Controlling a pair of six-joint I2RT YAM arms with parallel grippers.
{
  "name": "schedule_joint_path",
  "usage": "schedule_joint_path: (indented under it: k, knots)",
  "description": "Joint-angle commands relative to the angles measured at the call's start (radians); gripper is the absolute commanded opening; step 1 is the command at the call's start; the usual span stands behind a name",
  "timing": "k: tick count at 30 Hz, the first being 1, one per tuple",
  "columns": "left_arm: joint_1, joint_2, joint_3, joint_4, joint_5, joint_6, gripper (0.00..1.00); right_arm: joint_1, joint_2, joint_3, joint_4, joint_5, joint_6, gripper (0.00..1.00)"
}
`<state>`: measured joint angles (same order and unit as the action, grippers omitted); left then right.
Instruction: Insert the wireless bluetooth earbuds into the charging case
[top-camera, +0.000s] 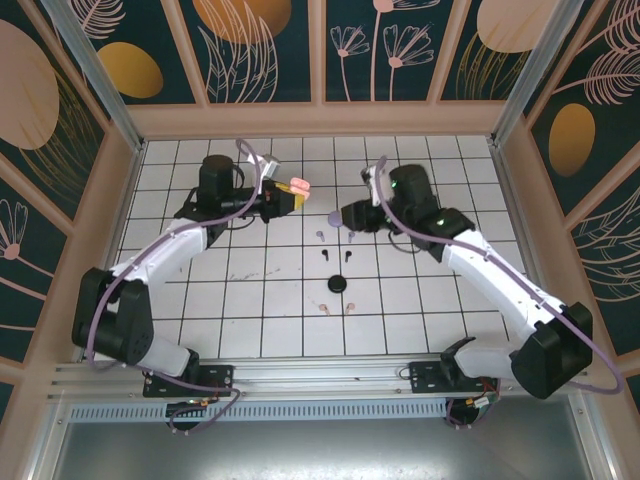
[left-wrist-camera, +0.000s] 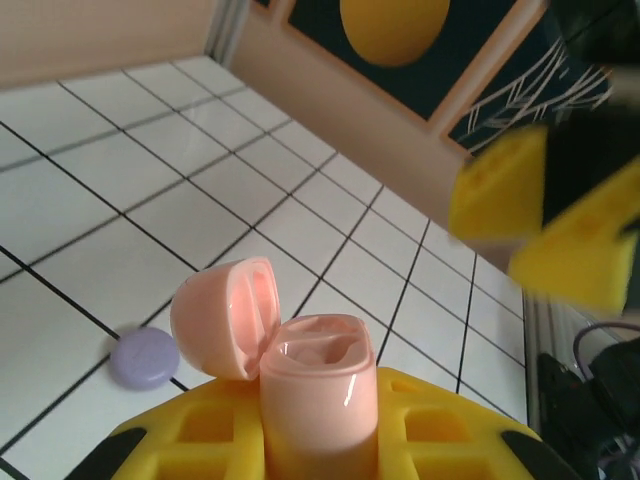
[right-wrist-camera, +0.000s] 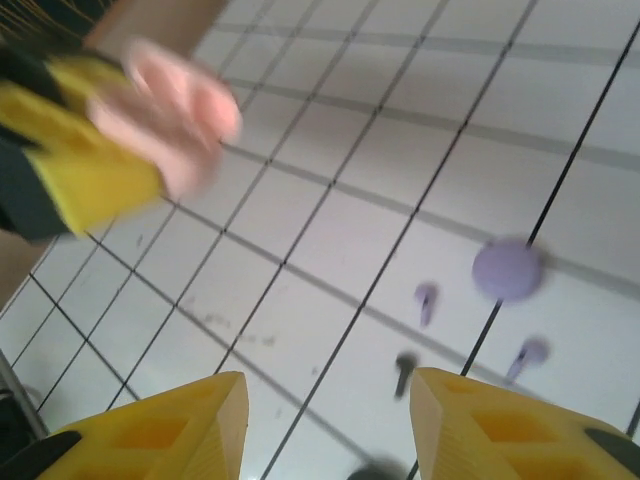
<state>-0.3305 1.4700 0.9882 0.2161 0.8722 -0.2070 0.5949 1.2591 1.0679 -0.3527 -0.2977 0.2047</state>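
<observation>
Yellow left jaws clamp the open pink charging case (left-wrist-camera: 318, 390), raised near the lilac disc (right-wrist-camera: 507, 270). Right jaws gape empty above that disc; lilac earbuds (right-wrist-camera: 425, 300) lie just beside it. Grabbing those risks mismatching the pink case.

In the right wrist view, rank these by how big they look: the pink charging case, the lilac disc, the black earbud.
1. pink charging case: largest, though blurred and likely nearer the camera, so its lead is overstated.
2. lilac disc.
3. black earbud: smallest.
</observation>
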Motion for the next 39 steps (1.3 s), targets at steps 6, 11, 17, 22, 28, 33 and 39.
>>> schedule_joint_path:
  k: [6,11,17,22,28,33,39]
  knots:
    - [-0.002,-0.194,-0.202,0.327,-0.206,-0.073,0.0,0.304,0.011,-0.178,-0.051,0.24,0.285,0.47]
    - [-0.008,-0.314,-0.396,0.603,-0.346,-0.074,0.0,0.433,0.101,-0.196,-0.04,0.298,0.353,0.47]
    - [-0.014,-0.419,-0.54,0.757,-0.476,-0.054,0.0,0.517,0.264,-0.148,-0.072,0.359,0.381,0.45]
    - [-0.015,-0.461,-0.549,0.711,-0.53,-0.087,0.0,0.541,0.357,-0.11,-0.098,0.396,0.373,0.44]
    - [-0.018,-0.48,-0.553,0.685,-0.533,-0.093,0.0,0.543,0.399,-0.093,-0.1,0.399,0.358,0.42]
    - [-0.021,-0.479,-0.545,0.672,-0.526,-0.089,0.0,0.544,0.427,-0.082,-0.107,0.402,0.35,0.41]
    - [-0.022,-0.474,-0.532,0.652,-0.509,-0.091,0.0,0.545,0.462,-0.074,-0.113,0.401,0.34,0.4]
